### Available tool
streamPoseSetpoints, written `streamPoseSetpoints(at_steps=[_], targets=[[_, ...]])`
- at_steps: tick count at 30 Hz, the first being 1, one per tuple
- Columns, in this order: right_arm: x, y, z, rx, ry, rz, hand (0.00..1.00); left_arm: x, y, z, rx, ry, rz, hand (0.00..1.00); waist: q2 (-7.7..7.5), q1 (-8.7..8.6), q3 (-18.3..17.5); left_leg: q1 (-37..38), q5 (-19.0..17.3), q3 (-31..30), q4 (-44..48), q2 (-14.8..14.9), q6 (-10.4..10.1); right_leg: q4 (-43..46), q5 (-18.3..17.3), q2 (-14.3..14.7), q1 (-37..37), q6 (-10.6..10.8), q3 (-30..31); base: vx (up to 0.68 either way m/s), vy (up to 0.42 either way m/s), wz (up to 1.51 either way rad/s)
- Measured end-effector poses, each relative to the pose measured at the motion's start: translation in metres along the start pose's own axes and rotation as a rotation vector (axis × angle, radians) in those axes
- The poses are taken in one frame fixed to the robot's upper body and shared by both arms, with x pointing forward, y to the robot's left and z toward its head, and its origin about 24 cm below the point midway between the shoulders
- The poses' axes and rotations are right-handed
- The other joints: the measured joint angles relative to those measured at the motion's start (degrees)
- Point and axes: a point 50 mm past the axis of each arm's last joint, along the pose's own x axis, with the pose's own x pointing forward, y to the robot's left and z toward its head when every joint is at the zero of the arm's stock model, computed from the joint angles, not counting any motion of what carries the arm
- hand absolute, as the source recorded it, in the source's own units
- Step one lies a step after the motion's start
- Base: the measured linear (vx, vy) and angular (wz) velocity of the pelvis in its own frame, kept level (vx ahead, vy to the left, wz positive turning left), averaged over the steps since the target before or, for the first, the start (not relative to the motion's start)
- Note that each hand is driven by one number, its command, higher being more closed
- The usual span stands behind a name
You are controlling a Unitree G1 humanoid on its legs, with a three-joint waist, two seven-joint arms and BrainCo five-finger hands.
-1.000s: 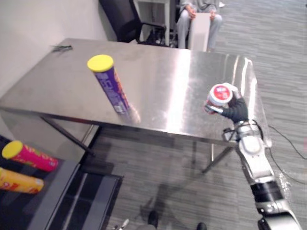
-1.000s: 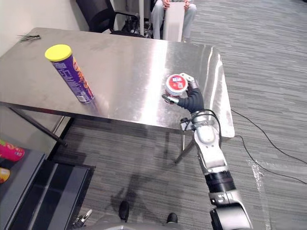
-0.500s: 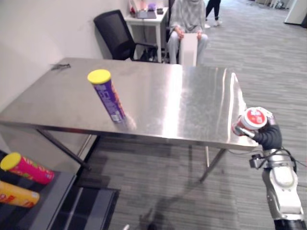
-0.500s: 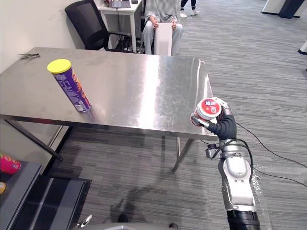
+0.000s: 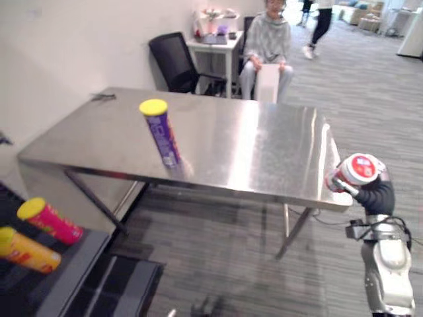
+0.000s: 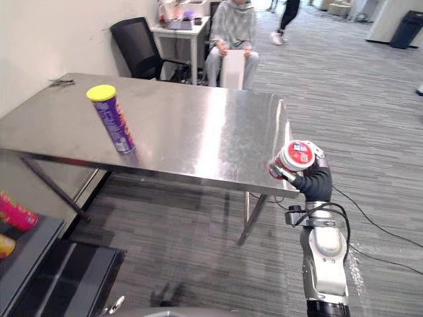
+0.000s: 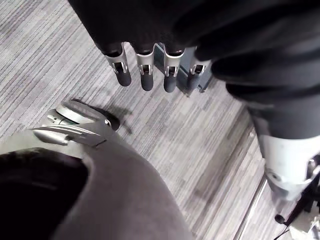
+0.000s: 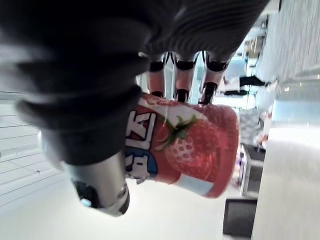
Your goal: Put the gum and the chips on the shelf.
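Gum tub [image 6: 296,155] clasped in right robot hand [image 6: 316,182] by table [image 6: 198,135] corner, chips can [image 6: 114,123] near front edge, left robot hand [image 7: 145,70] slack

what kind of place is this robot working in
Likely an open-plan office or lab: grey carpet, a black office chair beside a small white desk by the wall, and a person seated there behind the long steel table.
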Motion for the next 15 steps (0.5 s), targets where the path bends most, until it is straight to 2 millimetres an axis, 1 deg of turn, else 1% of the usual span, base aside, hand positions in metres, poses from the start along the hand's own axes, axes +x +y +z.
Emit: streamPoseSetpoints(at_steps=[1, 2, 3, 4, 5, 6, 7, 8, 9, 10, 11, 12, 13, 14, 15], targets=[[0.005, 0.004, 0.001, 0.009, -0.014, 0.015, 1.00, 0.000, -0.001, 0.002, 0.004, -0.009, -0.004, 0.00, 0.77, 0.15, 0.5, -1.4, 0.5, -0.9, 0.4, 0.5, -0.4, 1.3, -0.4, 0.3, -1.1, -0.6, -1.0, -0.27, -0.142, 1.09], [0.014, 0.010, 0.007, 0.022, -0.053, 0.037, 1.00, 0.001, -0.002, 0.007, 0.009, -0.032, -0.007, 0.00, 1.44, 0.49, 1.1, -3.5, 2.4, -3.2, -2.4, 1.0, -1.4, 2.0, -1.4, 1.6, -2.8, -2.7, -2.8, -0.29, -0.140, 1.02], [0.018, 0.011, 0.009, 0.025, -0.071, 0.037, 1.00, 0.002, -0.002, 0.011, 0.002, -0.045, -0.002, 0.00, 1.25, 1.01, 1.5, -2.9, 2.2, -0.2, -6.5, 2.8, 0.3, 1.2, -0.8, 1.0, -3.0, -2.9, -5.3, -0.31, -0.125, 1.13], [0.020, 0.012, 0.010, 0.032, -0.080, 0.028, 1.00, 0.004, -0.001, 0.013, -0.001, -0.045, 0.002, 0.00, 0.44, 1.60, 2.0, -4.3, -0.2, 5.0, -4.5, 3.3, 4.5, 0.7, -0.4, 0.0, -3.4, -3.2, -7.0, -0.23, -0.075, 1.27], [0.022, 0.010, 0.012, 0.031, -0.101, 0.005, 1.00, 0.006, -0.004, 0.018, -0.004, -0.051, 0.000, 0.00, -0.70, 1.31, 3.2, -8.7, -0.9, 14.1, 6.3, 4.5, 7.2, 0.8, 0.1, -2.7, -3.8, -3.8, -10.6, -0.22, -0.094, 1.52], [0.021, 0.008, 0.010, 0.034, -0.089, -0.012, 1.00, 0.006, -0.004, 0.017, -0.006, -0.047, 0.002, 0.00, -0.75, 1.42, 3.5, -10.1, -1.7, 20.0, 16.9, 6.2, 7.9, 0.6, 0.5, -4.3, -2.9, -4.0, -14.0, -0.22, -0.138, 1.54], [0.019, 0.008, 0.009, 0.034, -0.082, -0.018, 1.00, 0.004, -0.003, 0.013, -0.008, -0.037, 0.006, 0.00, -1.08, 1.42, 3.6, -9.8, -2.4, 21.8, 20.8, 7.3, 7.7, 0.5, 0.7, -4.8, -2.5, -3.8, -15.7, -0.19, -0.099, 1.45], [0.016, 0.006, 0.007, 0.028, -0.072, -0.031, 1.00, 0.002, -0.001, 0.006, -0.011, -0.017, 0.012, 0.00, -0.05, 1.25, 3.0, -7.1, -4.8, 23.6, 24.3, 9.4, 6.5, 0.4, 0.6, -5.5, -1.2, -3.9, -18.8, -0.10, -0.030, 1.26], [0.016, 0.003, 0.008, 0.022, -0.073, -0.042, 1.00, 0.000, 0.000, 0.002, -0.013, -0.006, 0.016, 0.00, 0.70, 1.32, 2.5, -4.8, -6.1, 24.1, 24.7, 10.9, 5.3, 0.5, 0.7, -6.1, -0.8, -3.7, -20.9, -0.06, 0.069, 1.46], [0.016, -0.001, 0.009, 0.011, -0.076, -0.053, 1.00, -0.001, 0.001, -0.001, -0.014, 0.002, 0.017, 0.00, 1.47, 1.37, 1.9, -2.1, -6.4, 24.2, 24.5, 12.8, 4.3, 1.0, 0.9, -7.1, -1.1, -3.4, -23.3, -0.05, 0.144, 1.26], [0.016, -0.003, 0.009, 0.007, -0.077, -0.060, 1.00, -0.001, 0.001, -0.002, -0.020, 0.001, 0.017, 0.00, 2.00, 1.31, 1.6, 0.0, -5.6, 25.2, 23.2, 13.7, 4.6, 1.8, 0.9, -8.0, -1.5, -3.3, -25.2, -0.09, 0.211, 1.41], [0.017, -0.007, 0.011, -0.004, -0.085, -0.074, 1.00, -0.001, -0.001, -0.002, -0.035, -0.002, 0.015, 0.00, 2.89, 1.20, 0.7, 0.3, -5.5, 25.7, 19.0, 12.8, 4.1, 2.5, 1.3, -9.2, -2.8, -2.7, -26.9, -0.09, 0.209, 1.14], [0.017, -0.007, 0.010, -0.001, -0.083, -0.075, 1.00, -0.001, 0.000, -0.002, -0.045, -0.004, 0.021, 0.00, 2.45, 1.12, 0.6, 0.1, -5.4, 27.0, 17.2, 12.1, 4.1, 2.0, 1.8, -9.7, -3.1, -2.0, -27.2, -0.10, 0.213, 1.31], [0.017, -0.008, 0.011, -0.006, -0.086, -0.077, 1.00, -0.001, 0.002, -0.001, -0.056, -0.007, 0.028, 0.00, 2.29, 0.40, 0.5, -0.4, -5.4, 27.1, 13.9, 10.8, 4.0, 0.3, 3.6, -9.9, -2.7, -1.8, -29.0, -0.08, 0.214, 1.22], [0.018, -0.010, 0.013, -0.010, -0.095, -0.085, 1.00, -0.002, 0.005, -0.002, -0.074, -0.003, 0.039, 0.00, 2.16, 0.35, 0.5, -0.7, -5.4, 27.0, 10.9, 9.8, 3.9, -0.6, 5.1, -10.2, -2.1, -1.5, -31.8, -0.06, 0.237, 1.32]])
